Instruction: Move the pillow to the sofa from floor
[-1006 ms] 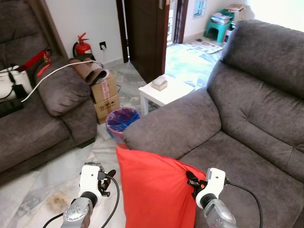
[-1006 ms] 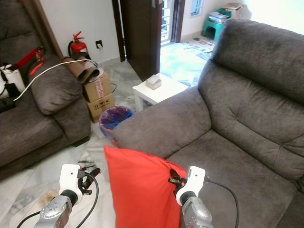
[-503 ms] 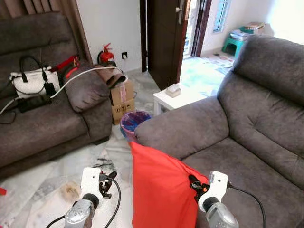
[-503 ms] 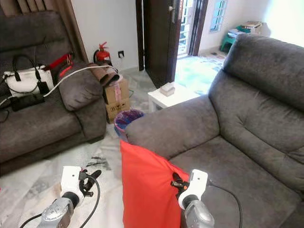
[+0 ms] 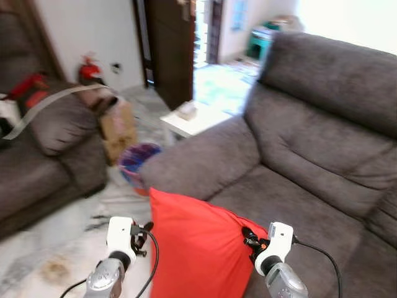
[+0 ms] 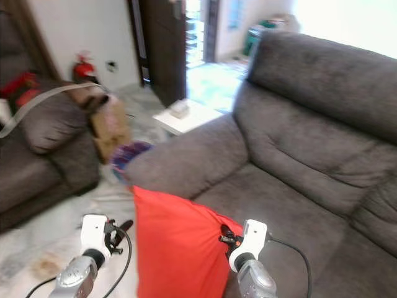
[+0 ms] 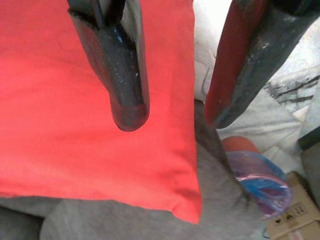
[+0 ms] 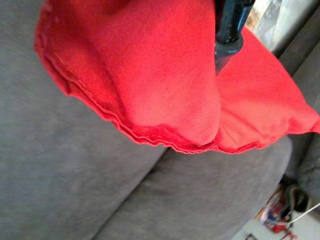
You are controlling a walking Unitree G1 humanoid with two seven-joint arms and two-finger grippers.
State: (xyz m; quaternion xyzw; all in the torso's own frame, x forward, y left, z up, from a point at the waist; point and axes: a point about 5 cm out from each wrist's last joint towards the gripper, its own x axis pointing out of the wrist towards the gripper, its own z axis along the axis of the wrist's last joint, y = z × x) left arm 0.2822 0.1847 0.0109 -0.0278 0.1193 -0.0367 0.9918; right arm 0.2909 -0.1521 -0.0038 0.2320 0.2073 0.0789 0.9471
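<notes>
Right gripper (image 5: 247, 236) fingers pinched onto the right edge of the red pillow (image 5: 195, 248), fabric bunched around the one finger visible in the right wrist view; left gripper (image 5: 144, 234) fingers parted, pillow's left edge hanging free beyond them and one finger off over the floor (not a clamp as far as I can judge, nor a steadying touch).

Pillow held upright by the right arm, off the floor (image 5: 62, 242), at the near edge of the sofa (image 5: 298, 161); its far corner overlaps the sofa armrest (image 5: 198, 161), and the right wrist view has the lower seam hanging just above the grey seat cushion.

Step in hand, by my reading: carry phase nearly done, pillow being brought over the seat; head views blurred, so the robot is probably turning or walking.

Next move calls for: shift pillow further right and far over the seat; lower until it rests on the cushion; then release the right side.
</notes>
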